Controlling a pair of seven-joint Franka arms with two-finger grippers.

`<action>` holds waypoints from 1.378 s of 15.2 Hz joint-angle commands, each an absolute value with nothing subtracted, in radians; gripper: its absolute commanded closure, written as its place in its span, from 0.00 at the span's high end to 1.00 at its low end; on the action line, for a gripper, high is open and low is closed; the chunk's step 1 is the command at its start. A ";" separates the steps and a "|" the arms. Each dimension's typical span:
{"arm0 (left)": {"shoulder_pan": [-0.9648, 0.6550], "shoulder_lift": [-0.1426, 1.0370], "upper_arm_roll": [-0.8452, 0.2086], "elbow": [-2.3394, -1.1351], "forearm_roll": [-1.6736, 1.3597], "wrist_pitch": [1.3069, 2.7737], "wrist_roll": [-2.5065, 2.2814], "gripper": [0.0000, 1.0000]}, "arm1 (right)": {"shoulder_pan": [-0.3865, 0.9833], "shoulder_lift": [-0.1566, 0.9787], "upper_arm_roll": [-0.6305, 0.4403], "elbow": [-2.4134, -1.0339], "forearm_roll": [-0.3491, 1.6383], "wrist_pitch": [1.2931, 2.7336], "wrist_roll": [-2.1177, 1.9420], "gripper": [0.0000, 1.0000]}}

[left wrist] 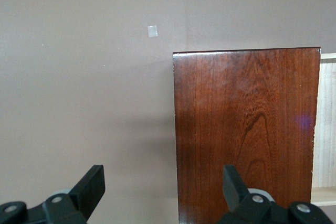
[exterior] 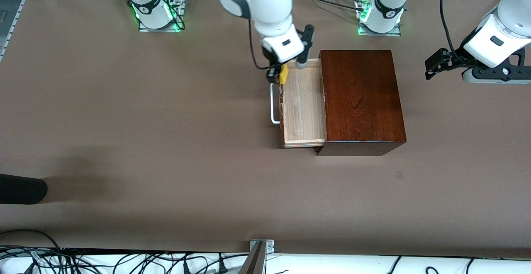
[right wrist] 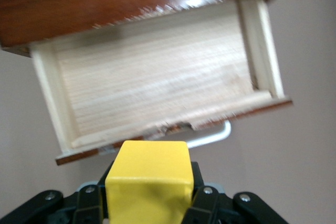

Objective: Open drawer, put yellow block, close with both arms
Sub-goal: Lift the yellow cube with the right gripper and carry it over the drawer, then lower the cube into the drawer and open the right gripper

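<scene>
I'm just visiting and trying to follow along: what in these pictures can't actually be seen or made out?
- Right gripper, front view: mostly covered by the arm's own white wrist; only a sliver of the yellow block shows over the drawer.
- Block's underside, right wrist view: cut off by the picture's edge.
- Drawer handle, right wrist view: partly hidden by the drawer front and the block.
- Wooden box, left wrist view: cut off at the edge, partly behind the open left gripper.

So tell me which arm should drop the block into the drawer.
Right. Its pincer is shut on the yellow block over the open drawer; the left pincer waits open past the box.
</scene>
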State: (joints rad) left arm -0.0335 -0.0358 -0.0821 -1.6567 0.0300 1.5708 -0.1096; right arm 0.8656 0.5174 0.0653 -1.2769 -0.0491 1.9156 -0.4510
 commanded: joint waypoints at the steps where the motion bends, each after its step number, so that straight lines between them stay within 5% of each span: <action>1: -0.031 -0.026 -0.083 -1.629 0.012 1.551 -0.101 1.00 | 0.916 0.603 0.057 -1.164 -0.071 1.875 -0.517 0.00; 21: -0.031 -0.028 -0.083 -1.629 0.012 1.542 -0.100 1.00 | 0.970 0.804 0.052 -1.160 -0.089 1.980 -0.683 0.00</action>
State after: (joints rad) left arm -0.0331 -0.0355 -0.0820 -1.6566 0.0300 1.5647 -0.1096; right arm 0.9719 0.7717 0.0580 -1.2009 -0.0764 1.9791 -0.6694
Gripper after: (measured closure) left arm 0.000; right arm 0.445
